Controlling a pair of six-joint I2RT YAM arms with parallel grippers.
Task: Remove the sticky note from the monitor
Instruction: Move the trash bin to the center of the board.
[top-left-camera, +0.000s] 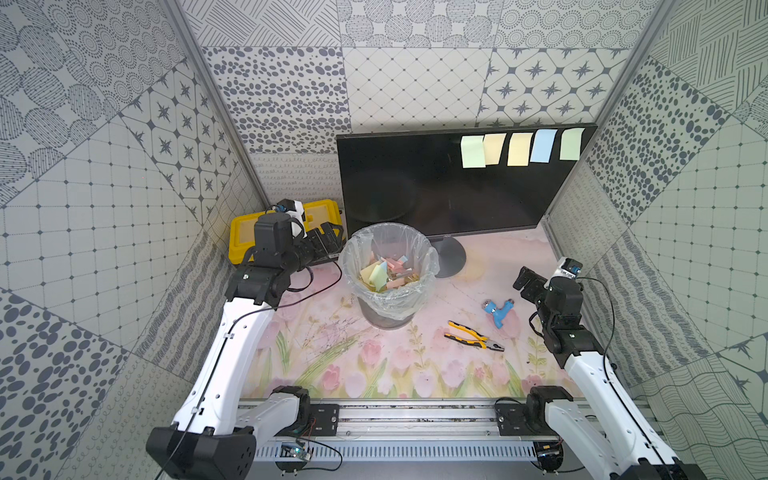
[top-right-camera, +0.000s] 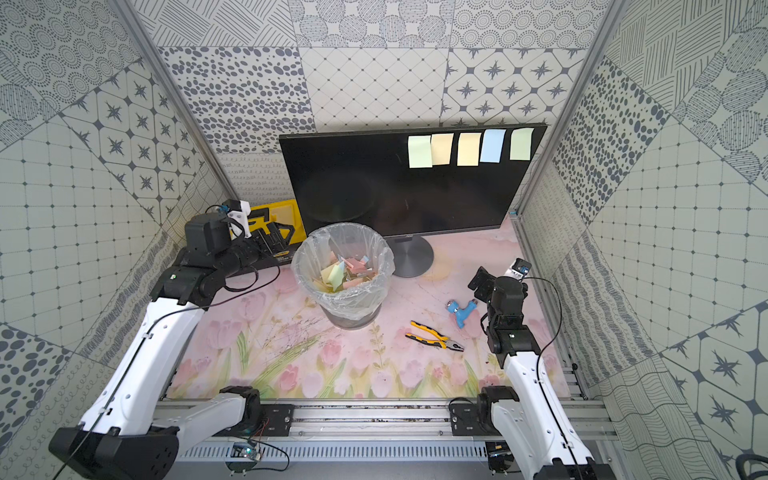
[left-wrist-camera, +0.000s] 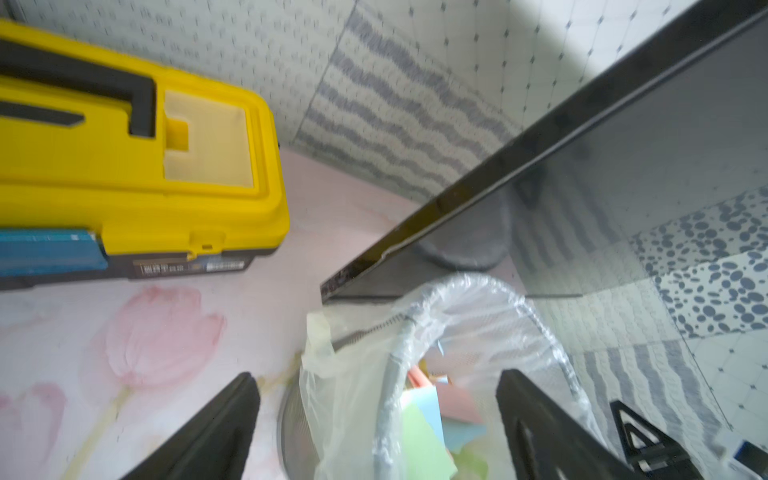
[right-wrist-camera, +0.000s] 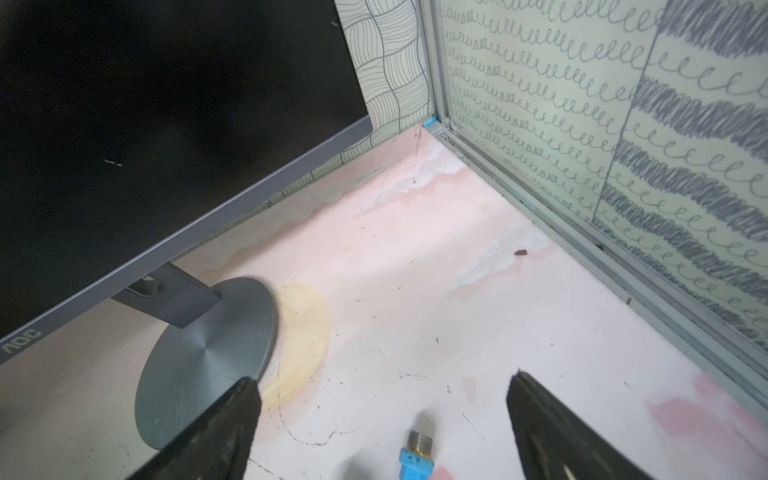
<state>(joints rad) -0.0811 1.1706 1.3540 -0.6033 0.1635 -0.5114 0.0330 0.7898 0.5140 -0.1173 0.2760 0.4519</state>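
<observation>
The black monitor stands at the back, with several sticky notes along the top right of its dark screen: green, yellow and blue. My left gripper hangs open by the left rim of the lined waste bin, holding nothing; the bin's rim shows between its fingers. My right gripper is open and empty, low over the table at the right, facing the monitor's round stand base. No sticky note shows in the right wrist view.
The bin holds several discarded notes. A yellow toolbox sits at the back left behind my left arm. A blue pipe fitting and yellow-handled pliers lie on the floral mat at the right.
</observation>
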